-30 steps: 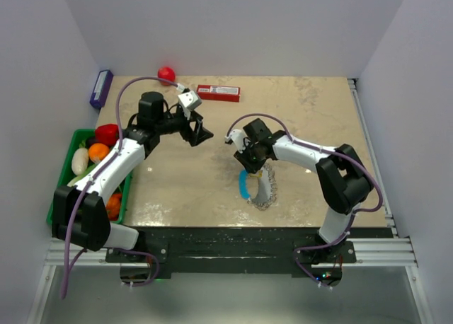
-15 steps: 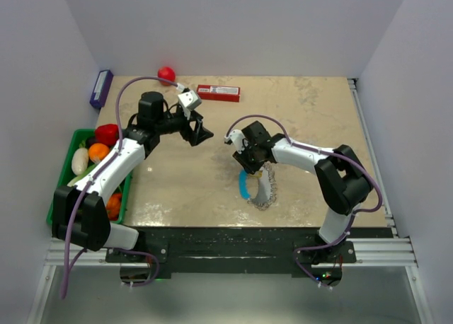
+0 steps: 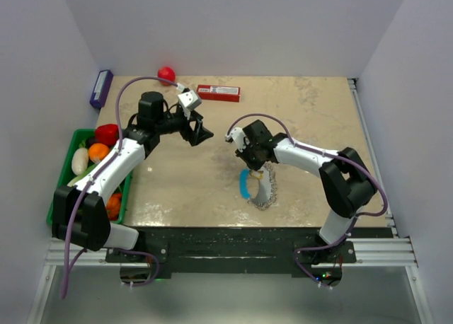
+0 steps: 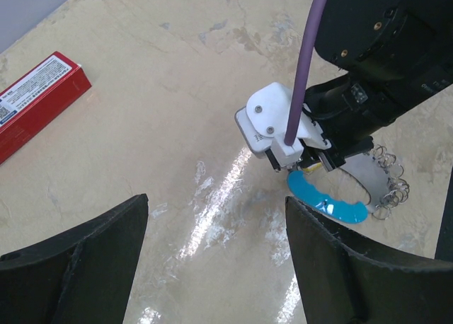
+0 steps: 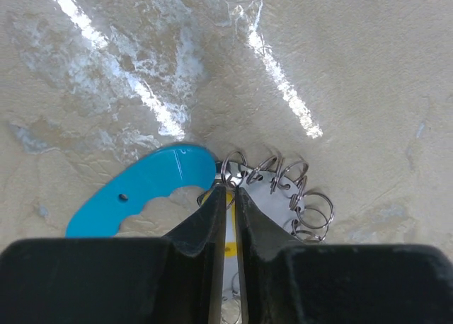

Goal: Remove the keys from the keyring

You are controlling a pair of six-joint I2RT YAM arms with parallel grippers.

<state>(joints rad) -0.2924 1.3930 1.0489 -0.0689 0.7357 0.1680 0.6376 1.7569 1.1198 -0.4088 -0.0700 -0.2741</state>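
Keyring work looks barely begun: the keyring (image 3: 260, 191), a floppy loop of silvery links with a light-blue curved segment (image 5: 141, 189), lies on the tan table (image 3: 318, 112) just below centre of the overhead view. The keys (image 5: 228, 249), one tiny brass-yellow piece, appear not yet freed from the rings. The right gripper (image 5: 226, 191) is down at the loop's upper end, its fingers pinched almost together, seemingly clamping that brass piece in the slit between them. Pulling it off the ring is what remains. The left gripper (image 4: 216, 199) hovers spread wide and holding nothing, up and left of the loop. At the left edge of the overhead view, a green bin (image 3: 64, 174) holds red, orange and white fruit-like items.
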